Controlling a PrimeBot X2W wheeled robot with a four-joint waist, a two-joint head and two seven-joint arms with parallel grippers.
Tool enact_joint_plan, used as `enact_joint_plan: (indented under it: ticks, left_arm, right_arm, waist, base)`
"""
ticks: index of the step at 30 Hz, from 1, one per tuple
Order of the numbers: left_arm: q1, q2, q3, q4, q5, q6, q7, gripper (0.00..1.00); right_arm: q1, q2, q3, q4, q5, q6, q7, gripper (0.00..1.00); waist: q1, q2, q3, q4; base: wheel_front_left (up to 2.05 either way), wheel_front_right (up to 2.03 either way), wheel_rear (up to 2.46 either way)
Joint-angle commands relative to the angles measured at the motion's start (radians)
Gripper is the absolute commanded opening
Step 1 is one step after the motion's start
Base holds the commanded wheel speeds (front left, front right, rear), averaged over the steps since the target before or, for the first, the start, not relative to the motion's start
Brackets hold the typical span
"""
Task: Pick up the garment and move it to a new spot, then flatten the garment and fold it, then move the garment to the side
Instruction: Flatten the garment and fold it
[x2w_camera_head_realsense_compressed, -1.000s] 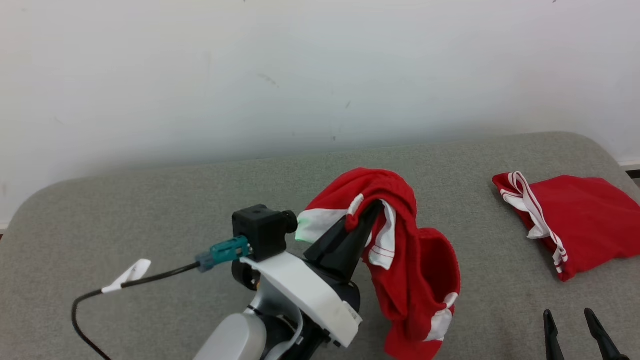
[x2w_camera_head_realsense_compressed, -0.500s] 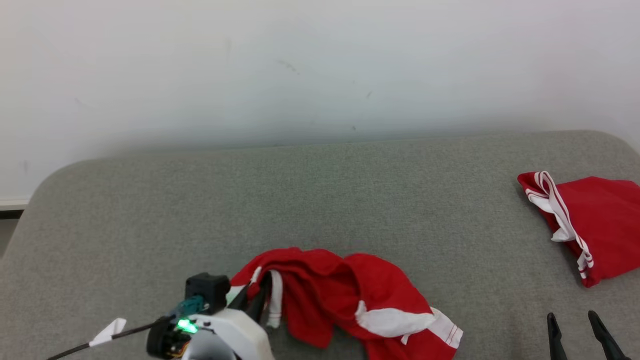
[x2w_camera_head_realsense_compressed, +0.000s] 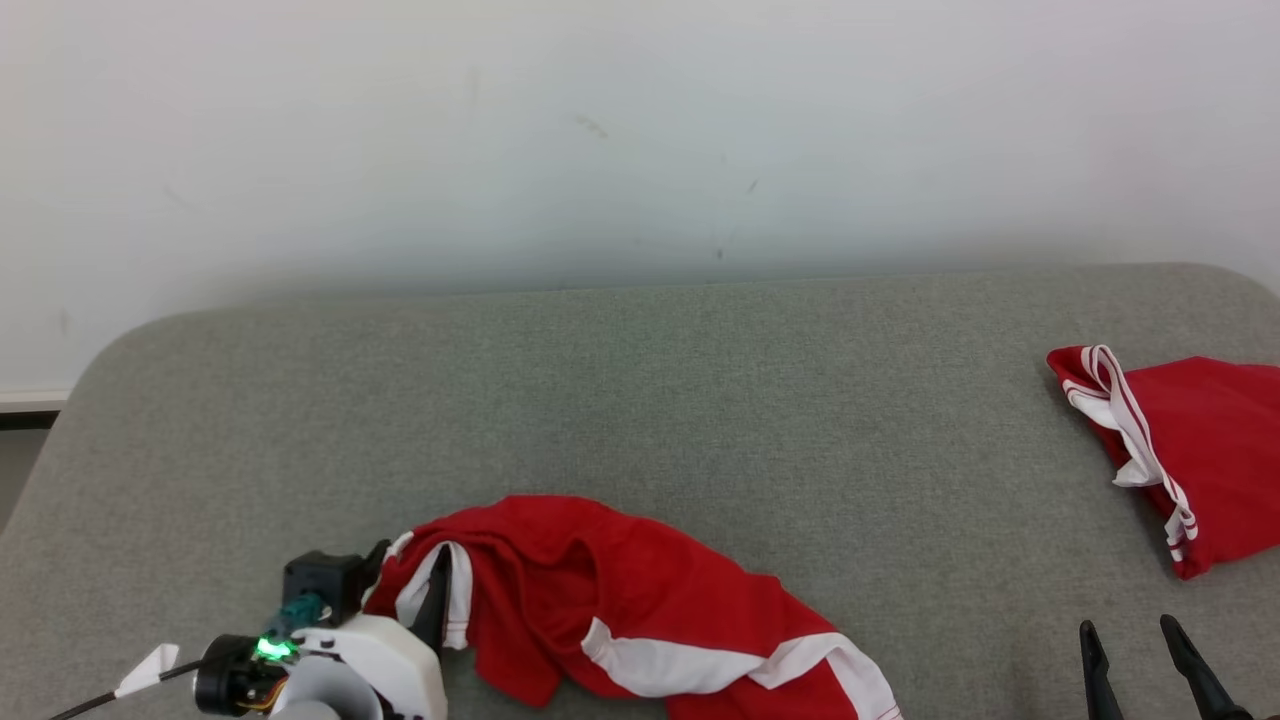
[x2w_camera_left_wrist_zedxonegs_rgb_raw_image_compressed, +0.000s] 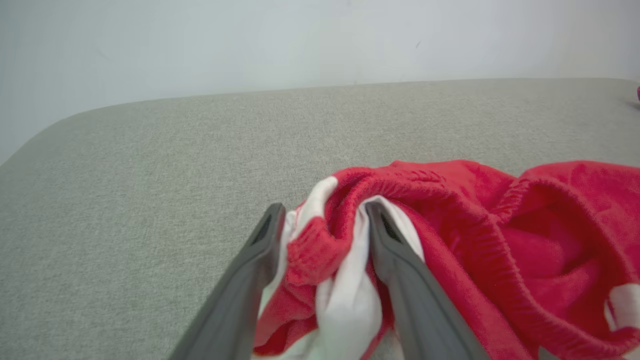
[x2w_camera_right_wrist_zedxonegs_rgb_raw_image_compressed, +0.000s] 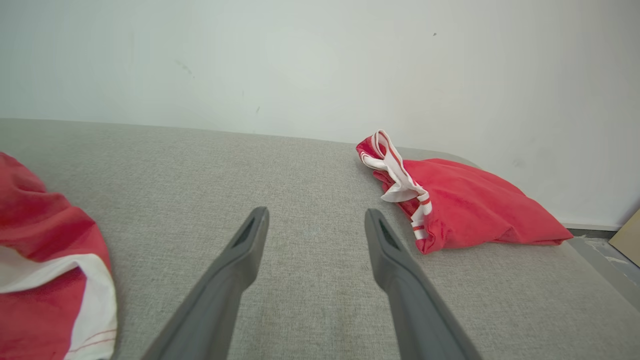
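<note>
Garment (x2w_camera_head_realsense_compressed: 640, 610): lay crumpled on the grey cushion (x2w_camera_head_realsense_compressed: 700, 400), near left.
Left gripper (x2w_camera_left_wrist_zedxonegs_rgb_raw_image_compressed: 322, 207): fingers were spread, waistband bunched loosely between them.
Right gripper (x2w_camera_right_wrist_zedxonegs_rgb_raw_image_compressed: 315, 212): wide open, empty.
Nearby: I saw another red bundle (x2w_camera_head_realsense_compressed: 1200, 450) far right.

The left hand (x2w_camera_left_wrist_zedxonegs_rgb_raw_image_compressed: 322, 211) sits low at the head view's lower left, its two dark fingers (x2w_camera_left_wrist_zedxonegs_rgb_raw_image_compressed: 260, 245) spread apart (about as wide as the other pair). Behind them is a white wrist (x2w_camera_head_realsense_compressed: 375, 665) with a green light (x2w_camera_head_realsense_compressed: 268, 650) lit. The right hand (x2w_camera_head_realsense_compressed: 1125, 630) sits at the lower right, fingers parted wide and pointing forward.
</note>
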Motion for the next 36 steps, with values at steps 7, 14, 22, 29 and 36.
enact_joint_plan:
  ticks: [7,14,22,29,36]
  left_arm:
    - [0.025,0.018,0.046,0.031,-0.012,0.026,-0.059,1.00]
    - [0.137,0.048,0.164,-0.165,0.003,0.103,-0.072,1.00]
    - [0.343,0.006,0.264,-0.492,0.129,0.154,-0.071,1.00]
    - [0.456,-0.049,0.323,-0.608,0.222,0.113,-0.071,1.00]
    - [0.547,-0.120,0.348,-0.602,0.283,0.031,-0.071,1.00]
  right_arm:
    - [0.011,-0.005,-0.021,-0.010,-0.001,-0.002,-0.003,1.00]
    - [0.020,-0.008,-0.060,-0.037,-0.009,-0.002,-0.003,1.00]
    - [0.038,-0.003,-0.104,-0.059,-0.016,-0.002,-0.003,1.00]
    - [0.039,0.005,-0.097,-0.051,-0.021,-0.002,-0.003,1.00]
    - [0.053,0.022,-0.072,-0.036,-0.019,-0.002,-0.003,1.00]
  waist:
    - [0.0000,0.0000,-0.015,-0.013]
    - [0.0000,0.0000,-0.028,-0.010]
    - [0.0000,0.0000,-0.037,0.015]
    - [0.0000,0.0000,-0.056,0.025]
    - [0.0000,0.0000,-0.088,0.027]
  base:
    - [0.00,0.00,0.00]
    - [0.00,0.00,0.00]
    - [0.00,0.00,0.00]
    - [0.00,0.00,0.00]
    - [0.00,0.00,0.00]
